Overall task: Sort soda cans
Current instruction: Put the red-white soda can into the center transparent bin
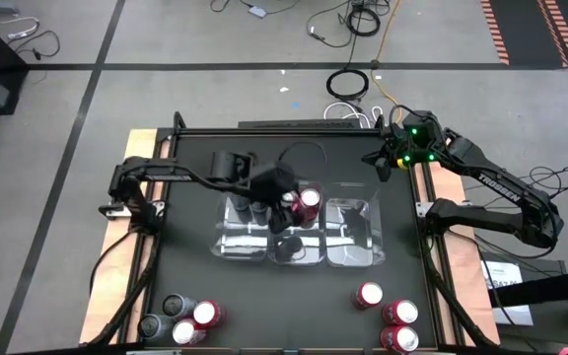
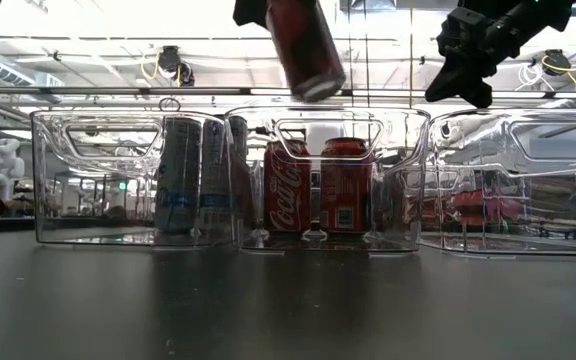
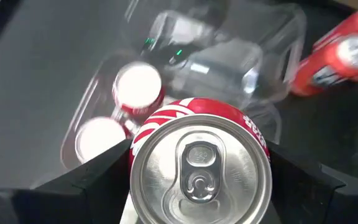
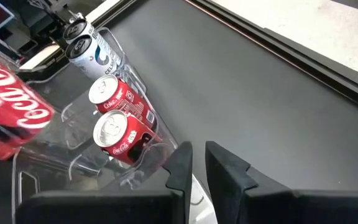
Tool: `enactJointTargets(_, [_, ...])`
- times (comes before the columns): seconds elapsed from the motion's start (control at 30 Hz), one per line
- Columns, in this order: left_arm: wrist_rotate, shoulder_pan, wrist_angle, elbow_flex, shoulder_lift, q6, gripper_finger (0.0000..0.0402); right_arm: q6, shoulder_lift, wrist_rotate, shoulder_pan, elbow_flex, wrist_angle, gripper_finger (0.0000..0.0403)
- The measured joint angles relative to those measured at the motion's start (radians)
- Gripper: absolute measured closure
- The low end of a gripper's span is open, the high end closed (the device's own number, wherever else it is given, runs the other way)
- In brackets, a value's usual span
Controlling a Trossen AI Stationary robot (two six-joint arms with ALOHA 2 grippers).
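Held can: your left gripper (image 1: pixel 299 202) has a red soda can (image 3: pixel 201 165) clamped between its fingers, hanging tilted above the middle clear tray (image 1: pixel 294 251), near the table's centre
Left jaws: closed on the can's round side wall, silver top and pull tab facing the wrist camera
Right gripper (image 1: pixel 383 163): waits at about 2 o'clock from the table's centre, above the back edge of the right tray (image 1: pixel 363 232); fingers nearly together, nothing between them
Already sorted: two red cans (image 2: pixel 318 195) stand upright in the middle tray; grey cans (image 2: pixel 193 180) stand in the left tray (image 2: pixel 68 180)
Waiting cans: a mixed cluster (image 1: pixel 180 320) at 7 o'clock on the table, red ones (image 1: pixel 388 316) at 5 o'clock, all well apart from the trays
Handling: judge the can stiff but thin-walled, so it will dent if you squeeze hard; the painted metal is smooth and can slip or swing in a two-point grip, as the tilt suggests
Where to hold: take it across the middle of the cylinder, not the tapered rim
Materials: trays are hard transparent plastic with rounded corners and cut-out handles; the tabletop (image 1: pixel 264 306) is matte black
Next move: level the can before you lower it beside the two red ones
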Motion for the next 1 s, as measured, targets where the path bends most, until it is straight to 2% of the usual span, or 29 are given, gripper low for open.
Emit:
enactJointTargets(0.1, [-0.032, -0.017, -0.017, 0.0, 0.042, -0.053, 0.0088, -0.017, 0.0, 0.0, 0.0, 0.0, -0.001, 0.0367])
enactJointTargets(0.27, [-0.006, -0.01, -0.037, 0.0, 0.13, -0.138, 0.0088, -0.019, 0.0, 0.0, 0.0, 0.0, -0.006, 0.0367])
enactJointTargets(0.4, [0.004, -0.002, -0.1, -0.001, 0.206, -0.144, 0.0088, -0.023, 0.0, 0.0, 0.0, 0.0, -0.038, 0.0367])
enactJointTargets(0.53, [0.004, 0.005, -0.089, -0.001, 0.252, -0.116, 0.0088, -0.036, 0.0, 0.0, 0.0, 0.0, -0.07, 0.0367])
enactJointTargets(1.0, [-0.034, 0.044, -0.01, -0.091, 0.275, -0.091, 0.0088, -0.042, 0.0, 0.0, 0.0, 0.0, -0.094, 0.0367])
